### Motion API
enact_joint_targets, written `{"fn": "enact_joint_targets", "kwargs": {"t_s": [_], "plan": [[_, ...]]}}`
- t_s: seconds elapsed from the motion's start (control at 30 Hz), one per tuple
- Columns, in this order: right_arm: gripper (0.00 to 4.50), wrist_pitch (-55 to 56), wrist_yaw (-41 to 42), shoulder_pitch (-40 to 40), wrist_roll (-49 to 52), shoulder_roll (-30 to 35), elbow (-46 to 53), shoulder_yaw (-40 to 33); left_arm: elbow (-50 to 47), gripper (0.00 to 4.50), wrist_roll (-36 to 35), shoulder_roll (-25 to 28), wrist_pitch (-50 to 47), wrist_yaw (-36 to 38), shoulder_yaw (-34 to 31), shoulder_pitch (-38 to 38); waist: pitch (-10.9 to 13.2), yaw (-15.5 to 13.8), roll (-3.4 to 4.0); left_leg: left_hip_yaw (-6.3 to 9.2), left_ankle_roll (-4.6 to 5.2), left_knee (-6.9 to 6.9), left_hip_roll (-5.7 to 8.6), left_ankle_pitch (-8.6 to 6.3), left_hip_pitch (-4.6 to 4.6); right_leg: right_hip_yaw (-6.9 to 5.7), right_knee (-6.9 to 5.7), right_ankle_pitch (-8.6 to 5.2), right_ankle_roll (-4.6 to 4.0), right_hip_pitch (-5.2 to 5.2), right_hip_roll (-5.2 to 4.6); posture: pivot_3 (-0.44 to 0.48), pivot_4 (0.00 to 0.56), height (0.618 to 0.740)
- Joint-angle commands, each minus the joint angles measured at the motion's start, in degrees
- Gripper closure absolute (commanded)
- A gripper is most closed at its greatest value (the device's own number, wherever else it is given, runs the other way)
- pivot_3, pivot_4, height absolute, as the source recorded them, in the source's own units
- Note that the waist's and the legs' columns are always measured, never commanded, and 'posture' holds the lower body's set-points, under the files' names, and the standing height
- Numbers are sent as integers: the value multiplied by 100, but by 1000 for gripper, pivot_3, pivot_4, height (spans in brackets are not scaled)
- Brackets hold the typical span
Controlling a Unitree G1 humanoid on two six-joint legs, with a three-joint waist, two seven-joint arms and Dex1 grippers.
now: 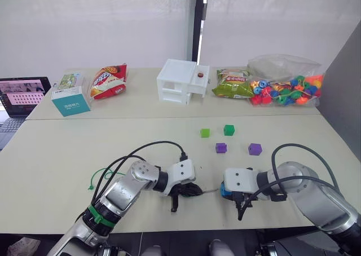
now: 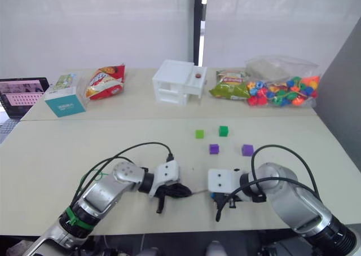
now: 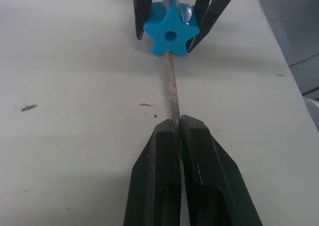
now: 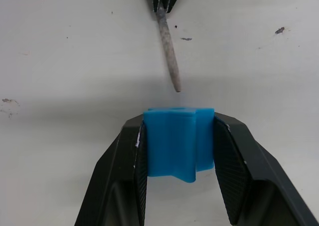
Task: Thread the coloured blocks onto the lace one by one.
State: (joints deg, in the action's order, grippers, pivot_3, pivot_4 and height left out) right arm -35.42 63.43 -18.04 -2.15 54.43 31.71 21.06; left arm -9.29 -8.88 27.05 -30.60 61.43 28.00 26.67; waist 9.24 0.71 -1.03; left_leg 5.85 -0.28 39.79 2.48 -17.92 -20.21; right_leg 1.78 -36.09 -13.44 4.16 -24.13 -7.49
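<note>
Blue block, star-shaped in outline with a round hole through its middle, sits clamped between the two black fingers of the right gripper, low over the near edge of the table. The right wrist view shows a finger pressed on each side of it. The left gripper is closed on the lace: its two fingers meet around the stiff grey tip, which sticks out from between them toward the block. From the left wrist view the tip runs straight at the block and ends just below the hole; from the right wrist view its point stops just short of the block's face, not yet touching. The two grippers face each other, the left one to the left, the right one to the right, with the tip spanning most of the gap between them.

The green lace trails away to the left of the left arm, lying in a loose wavy line on the table.

Farther out, beyond the grippers, four more blocks rest free on the table: a light green block and a dark green block side by side, and nearer, two purple ones, the left purple block and the right purple block, set apart from each other.

At the far right edge lies a clear bag of beads.
</note>
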Motion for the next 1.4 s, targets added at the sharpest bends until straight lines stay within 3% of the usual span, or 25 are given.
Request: {"fn": "enact_joint_targets", "kwargs": {"t_s": [0.03, 0.67, 1.27, 1.4], "plan": [[3180, -21, 37, 77, -19, -24, 53, 169, -210, 4500, 41, 18, 1, -7, 4, 130, 0, 0, 0, 0, 0, 0, 0, 0, 0, 0, 0, 0, 0, 0, 0, 0, 150, 740], [3180, -85, 33, 58, -39, -114, 150, 243, 103, 4500, -20, -390, 99, -79, -7, 197, -1, 7, -1, 0, 0, 0, 0, 0, 1, 0, -1, 0, 0, 0, 1, 0, 150, 740], [3180, -223, 1, 16, -85, -251, 204, 276, 1245, 4500, -38, -1375, 937, -182, -93, 515, -2, -10, -6, 0, -2, 6, 0, 1, 0, 0, 2, 4, 2, 5, 1, 0, 150, 740], [3180, -212, -4, 0, -111, -267, 180, 286, 1279, 3159, -36, -1340, 969, -163, -150, 506, -2, -10, -6, 0, -3, 9, 0, 2, 0, 0, 4, 8, 4, 7, 1, 0, 150, 740]]}}
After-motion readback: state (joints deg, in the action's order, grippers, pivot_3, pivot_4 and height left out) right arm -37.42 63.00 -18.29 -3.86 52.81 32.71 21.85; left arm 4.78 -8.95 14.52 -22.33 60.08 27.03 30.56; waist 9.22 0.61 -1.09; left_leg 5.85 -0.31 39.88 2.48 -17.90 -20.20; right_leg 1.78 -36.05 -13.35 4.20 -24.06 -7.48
